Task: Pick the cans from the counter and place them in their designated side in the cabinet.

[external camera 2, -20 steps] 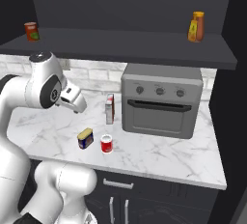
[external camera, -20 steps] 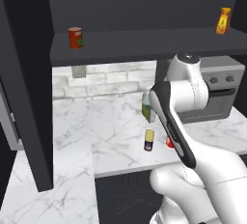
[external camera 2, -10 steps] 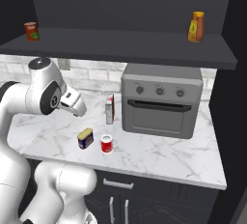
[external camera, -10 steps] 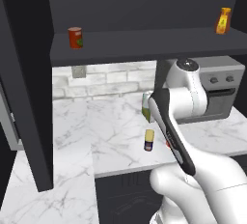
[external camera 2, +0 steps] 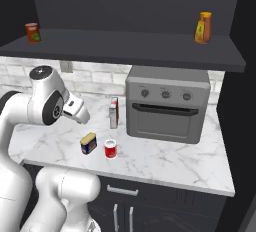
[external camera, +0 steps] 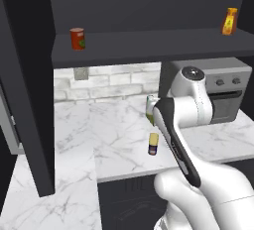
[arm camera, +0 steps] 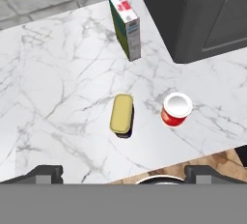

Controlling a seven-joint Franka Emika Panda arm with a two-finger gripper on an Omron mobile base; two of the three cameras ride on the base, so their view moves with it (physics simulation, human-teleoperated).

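The boxy tin (arm camera: pixel 121 114) with yellow top and dark blue label lies on the white marble counter (arm camera: pixel 58 88). The short red can (arm camera: pixel 176 109) with white top stands just beside it. Both are near the counter's front edge, the tin (external camera 2: pixel 88 143) left of the red can (external camera 2: pixel 110 149). My gripper (arm camera: pixel 123 174) hangs above them, open, its fingertips (arm camera: pixel 46 172) wide apart and holding nothing. The dark cabinet (external camera 2: pixel 130 46) spans the wall above, its long open shelf (external camera: pixel 149 45) over the counter.
A green-and-white carton (arm camera: pixel 125 25) stands behind the cans, next to the grey oven (external camera 2: pixel 167 103). On the shelf an orange-red can (external camera 2: pixel 32 32) sits at the left and a yellow bottle (external camera 2: pixel 203 27) at the right. A tall dark side panel (external camera: pixel 30 100) stands left.
The arm has sunk a little, bringing the hand slightly lower over the cans. The cans have not moved.
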